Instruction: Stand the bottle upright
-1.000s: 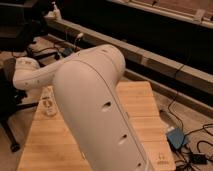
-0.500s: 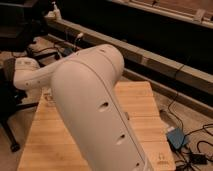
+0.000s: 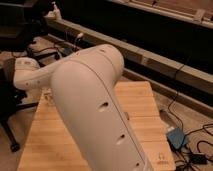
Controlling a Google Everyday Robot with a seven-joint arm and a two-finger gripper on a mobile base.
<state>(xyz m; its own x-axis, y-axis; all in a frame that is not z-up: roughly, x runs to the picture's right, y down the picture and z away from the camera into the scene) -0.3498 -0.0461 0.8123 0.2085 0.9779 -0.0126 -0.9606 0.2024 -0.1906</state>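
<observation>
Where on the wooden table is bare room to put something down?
Bare wood: between the table's left edge and the white arm, and between arm and right edge. Crowded: the far left corner, where the gripper sits behind the arm.

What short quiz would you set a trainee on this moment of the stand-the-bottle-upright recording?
1. True or false: the white arm blocks much of the wooden table from the camera.
2. What lies on the floor to the right of the table? A) a blue box among cables; B) a red bucket; C) a green bin.
3. Fill in: the gripper, partly open, is ___ from view behind the arm, towards the table's far left corner.

Key: 1 true; 2 A; 3 hidden. The bottle cannot be made out clearly either, so whether it is upright cannot be told.
</observation>
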